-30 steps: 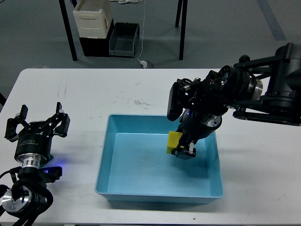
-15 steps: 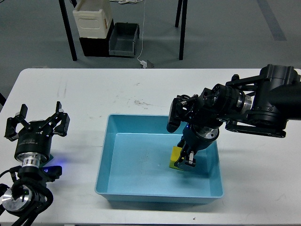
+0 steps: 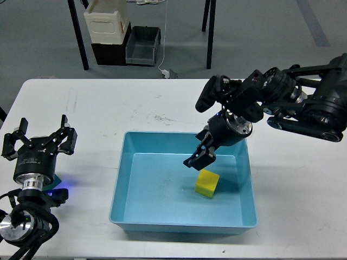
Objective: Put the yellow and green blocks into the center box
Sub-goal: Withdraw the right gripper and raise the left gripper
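Note:
A yellow block [image 3: 207, 183] lies on the floor of the blue box [image 3: 126, 184], right of its middle. My right gripper [image 3: 201, 153] hangs just above and to the left of the block, open and empty, not touching it. My left gripper [image 3: 38, 142] is open and empty over the table's left edge, far from the box. No green block shows clearly; a small teal patch [image 3: 52, 181] under the left gripper's body is too hidden to identify.
The blue box stands in the middle of the white table [image 3: 108, 114]. Beyond the table's far edge, a cream bin [image 3: 107, 21] and a dark crate [image 3: 143, 45] sit on the floor between table legs.
My right gripper lowered the yellow block to the box floor, let go of it, and rose up and back to the left. The left gripper shifted slightly left.

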Tool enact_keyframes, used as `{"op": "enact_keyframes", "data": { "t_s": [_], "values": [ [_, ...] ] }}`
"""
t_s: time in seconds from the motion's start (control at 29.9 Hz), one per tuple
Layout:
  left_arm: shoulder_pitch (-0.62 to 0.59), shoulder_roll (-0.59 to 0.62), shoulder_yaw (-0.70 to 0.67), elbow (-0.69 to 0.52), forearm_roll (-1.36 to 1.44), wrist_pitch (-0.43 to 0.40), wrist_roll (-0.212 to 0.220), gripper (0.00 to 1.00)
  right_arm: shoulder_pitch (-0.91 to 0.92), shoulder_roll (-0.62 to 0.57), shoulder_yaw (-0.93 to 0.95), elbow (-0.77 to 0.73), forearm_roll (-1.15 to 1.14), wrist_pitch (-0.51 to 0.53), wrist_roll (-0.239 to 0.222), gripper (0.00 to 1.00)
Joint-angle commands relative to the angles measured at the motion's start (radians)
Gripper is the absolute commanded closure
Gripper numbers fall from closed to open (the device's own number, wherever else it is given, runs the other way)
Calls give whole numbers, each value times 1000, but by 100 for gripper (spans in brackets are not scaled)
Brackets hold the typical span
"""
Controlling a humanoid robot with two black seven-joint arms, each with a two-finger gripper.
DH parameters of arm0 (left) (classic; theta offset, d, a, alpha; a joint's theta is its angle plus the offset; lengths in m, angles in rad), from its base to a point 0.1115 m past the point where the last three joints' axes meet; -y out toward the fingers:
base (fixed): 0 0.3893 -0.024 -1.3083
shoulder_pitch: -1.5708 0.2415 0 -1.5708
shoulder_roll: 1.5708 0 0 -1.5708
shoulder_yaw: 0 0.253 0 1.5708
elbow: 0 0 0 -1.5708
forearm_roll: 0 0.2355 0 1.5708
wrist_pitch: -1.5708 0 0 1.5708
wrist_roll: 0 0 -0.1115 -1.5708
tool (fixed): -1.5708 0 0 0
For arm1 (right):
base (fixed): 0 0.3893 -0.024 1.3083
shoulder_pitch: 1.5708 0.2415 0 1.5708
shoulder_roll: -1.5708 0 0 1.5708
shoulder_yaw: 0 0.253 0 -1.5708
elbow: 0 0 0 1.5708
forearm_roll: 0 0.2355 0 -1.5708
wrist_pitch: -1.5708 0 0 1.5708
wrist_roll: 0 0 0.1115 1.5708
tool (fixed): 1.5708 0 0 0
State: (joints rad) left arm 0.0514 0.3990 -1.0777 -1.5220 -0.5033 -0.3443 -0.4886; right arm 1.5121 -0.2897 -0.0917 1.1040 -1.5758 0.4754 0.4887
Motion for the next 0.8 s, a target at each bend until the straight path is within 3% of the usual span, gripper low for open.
{"op": "enact_keyframes", "data": {
  "t_s": [0.0, 0.23, 0.33, 0.4, 0.43, 0.53, 0.63, 0.77],
  "values": [
    [-27, 61, -1, 0, 0, 4, 2, 0, -36, -8, 182, -4, 2, -3, 0, 3],
    [-85, 147, -5, 14, -3, 7, 2, 0, -177, 44, 450, 0, 53, -26, 0, 3],
    [-107, 196, -17, 17, -4, 42, 1, 0, -249, 66, 497, -3, 54, -125, 0, 2],
    [-123, 228, -15, 20, -4, 94, 1, 0, -312, 73, 547, -3, 57, -237, -83, 2],
    [-131, 239, -13, 23, -4, 116, 0, 0, -349, 83, 578, -3, 57, -294, -103, 2],
    [-151, 253, -10, 31, 9, 137, 0, 0, -475, 124, 709, 7, 75, -412, -119, 1],
    [-154, 279, -21, 42, 118, 104, 0, 0, -581, 127, 881, 36, 158, -426, -137, 1],
    [-156, 288, -80, 42, 507, 81, 0, 0, -729, 126, 1113, 92, 313, -428, -203, 0]
  ]
}}
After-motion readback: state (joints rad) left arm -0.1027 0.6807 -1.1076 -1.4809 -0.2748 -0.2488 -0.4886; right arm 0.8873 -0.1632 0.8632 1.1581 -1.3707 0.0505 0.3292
